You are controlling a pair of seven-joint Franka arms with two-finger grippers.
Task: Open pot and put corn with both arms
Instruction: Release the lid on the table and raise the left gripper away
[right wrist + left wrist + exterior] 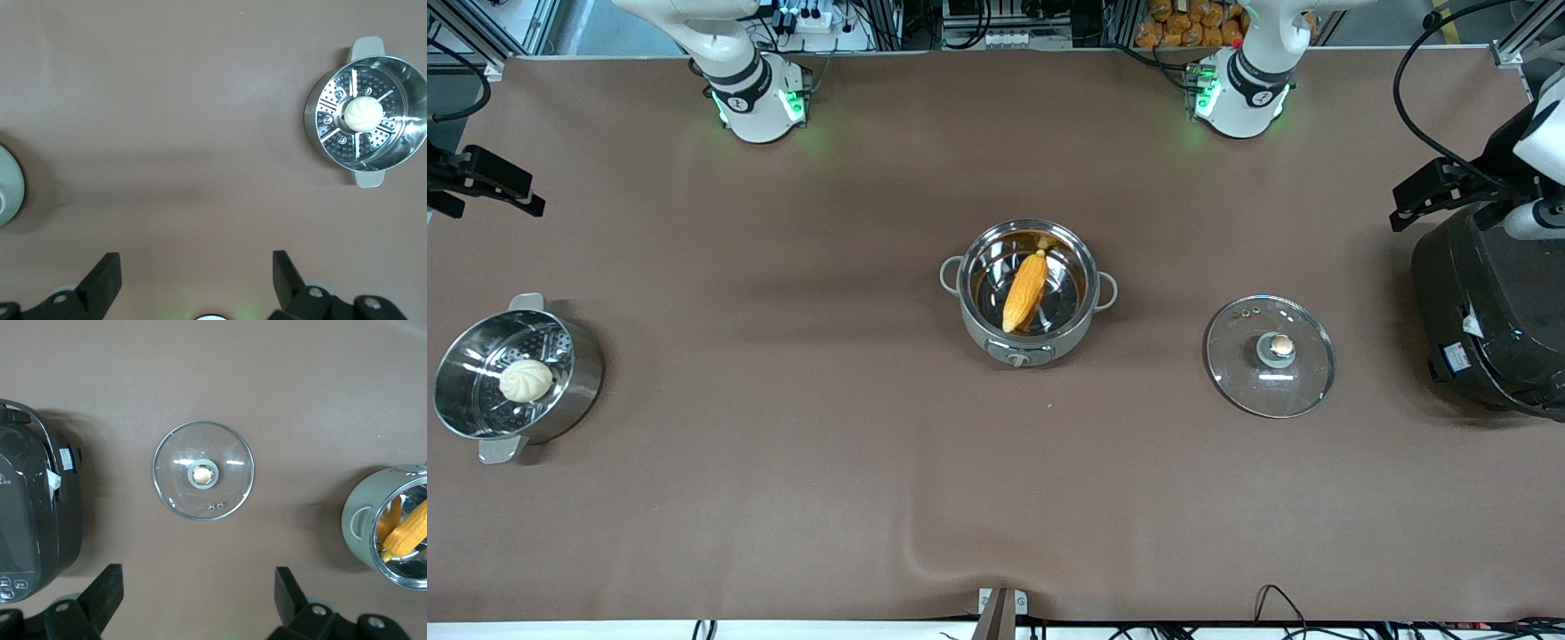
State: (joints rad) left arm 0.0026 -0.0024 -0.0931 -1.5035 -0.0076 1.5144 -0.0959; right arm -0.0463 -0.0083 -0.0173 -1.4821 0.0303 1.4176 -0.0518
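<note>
The steel pot (1069,335) stands open at the middle of the table, dial toward the front camera. The yellow-orange corn (1024,291) lies inside it. The pot's wall (359,520) and the corn (408,530) also show in the left wrist view. The glass lid (1270,356) with its tan knob lies flat on the table beside the pot, toward the left arm's end; the left wrist view shows it too (203,471). My left gripper (199,577) is open and empty, high over the table by the lid. My right gripper (197,261) is open and empty, high over bare table.
A steel steamer pot (585,373) with a cream bun (526,380) stands at the right arm's end; it shows in the right wrist view (311,120). A large black rice cooker (1489,311) stands at the left arm's end, under the left arm (1436,191).
</note>
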